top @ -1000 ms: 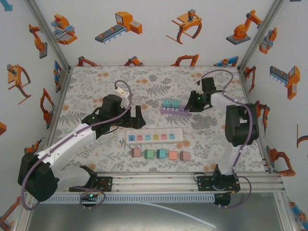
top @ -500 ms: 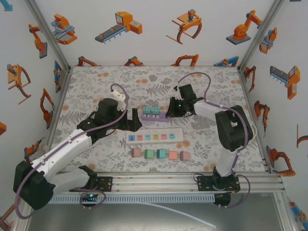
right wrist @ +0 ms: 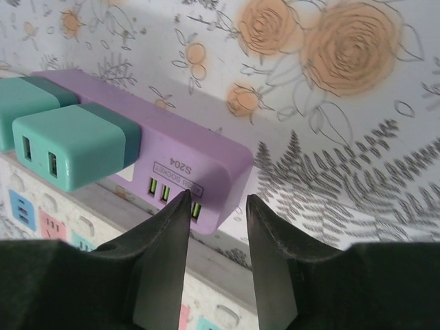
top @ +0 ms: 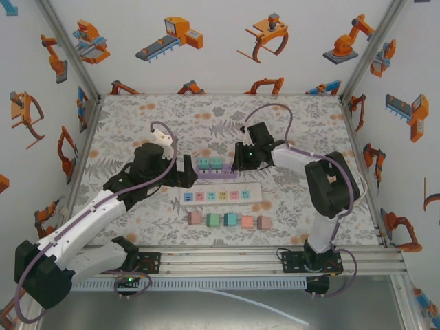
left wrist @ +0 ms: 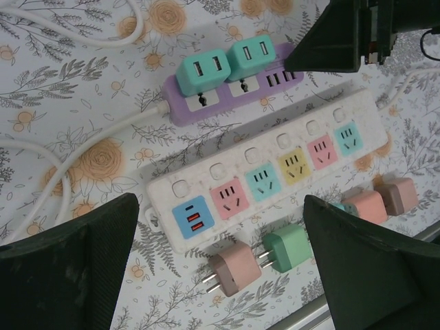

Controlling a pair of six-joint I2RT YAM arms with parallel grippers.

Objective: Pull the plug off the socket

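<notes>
Find two teal plugs (left wrist: pixel 203 72) seated side by side in a purple strip (left wrist: pixel 173 102). Both stand up from its top face, twin slots on each cap facing up. Take these as the task's thing; cannot say from the task line which of the two.

Place the purple strip between the two claws, long axis running from one claw toward the other. Place the plugs on the half toward the left claw (top: pixel 187 169), ahead of its fingers (left wrist: pixel 75 261), past a white strip (left wrist: pixel 227 159) seen in the gap. Read left claw as spread wide, holding nothing.

Find right claw (right wrist: pixel 215 199) at the other end, the bare end with green ports and a small label. Read it as narrow, tips at the end corner. Cannot tell whether pinching or only touching.

Judge left claw farther from the plugs but free to grasp. Note white cable (left wrist: pixel 103 134) leaving the purple strip at that same end.

Judge the pull as straight up off the top face, not along the long axis. Expect the purple strip to lift with the plug unless pinned at the right claw's end.

Note caps blocky, smooth, nearly touching. In the left wrist view, closing line of the fingers runs roughly along the row of caps. Judge little room for a finger between them; may need a wrist turn to close across one cap's free sides.

See loose plugs (top: pixel 231 221) in a row beyond the white strip, well apart from both claws.
</notes>
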